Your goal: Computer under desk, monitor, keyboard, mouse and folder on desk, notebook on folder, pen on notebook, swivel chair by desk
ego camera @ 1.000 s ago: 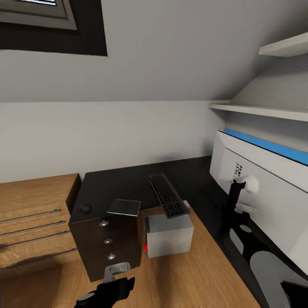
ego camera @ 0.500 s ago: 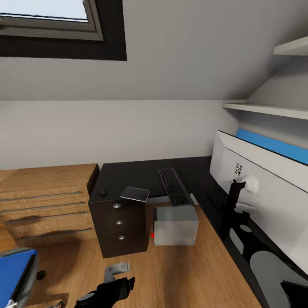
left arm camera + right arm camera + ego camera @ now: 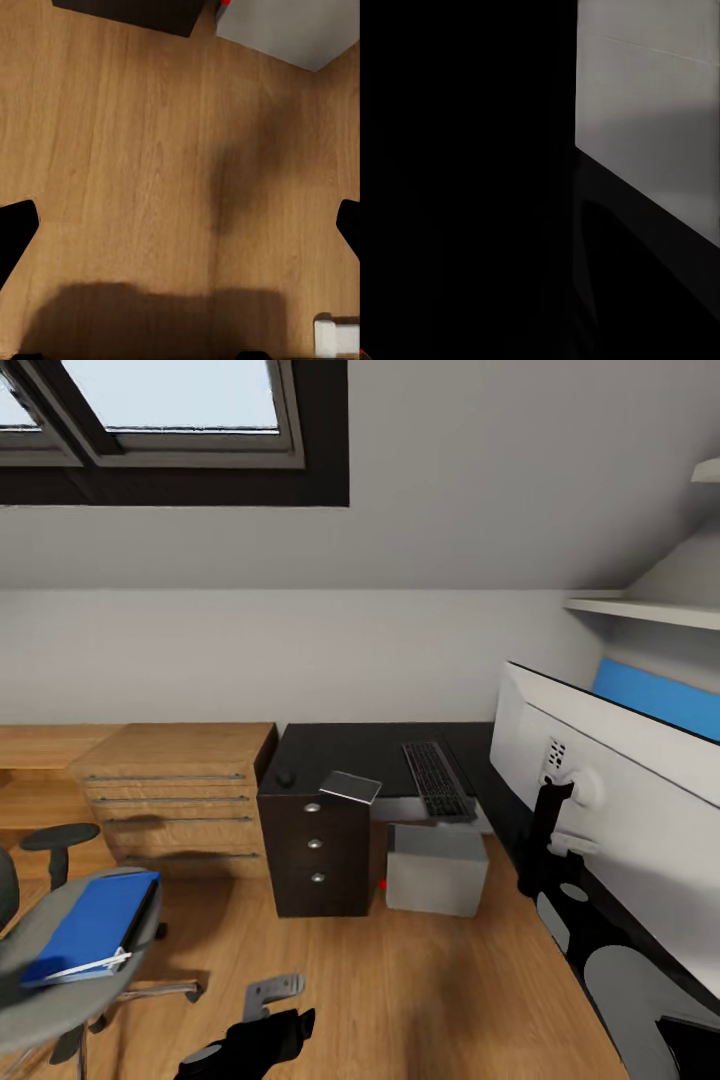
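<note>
The swivel chair (image 3: pixel 40 1000) stands at the lower left with the blue folder (image 3: pixel 95 925) flat on its seat. A thin pale strip crosses the folder's near end; I cannot tell if it is the pen. On the black desk (image 3: pixel 350 745) lie the keyboard (image 3: pixel 437 780), the small black mouse (image 3: pixel 286 779) and the grey notebook (image 3: pixel 350 787), which overhangs the drawer unit (image 3: pixel 315 850). The grey computer (image 3: pixel 437 870) sits on the floor beside the drawers. The monitor (image 3: pixel 620 780) shows its pale back at the right. My left gripper (image 3: pixel 180 225) hangs open over bare floor.
Low oak cabinets (image 3: pixel 175 790) line the wall left of the desk. A dark-framed skylight (image 3: pixel 170 420) sits in the sloped ceiling. White shelves (image 3: pixel 640 610) and a blue wall panel (image 3: pixel 655 695) are behind the monitor. Oak floor (image 3: pixel 420 980) lies open between chair and desk.
The whole view has swung left and pulled back, so the chair with the folder and more of the oak cabinets have come into sight. Only the monitor has moved, along with me.
</note>
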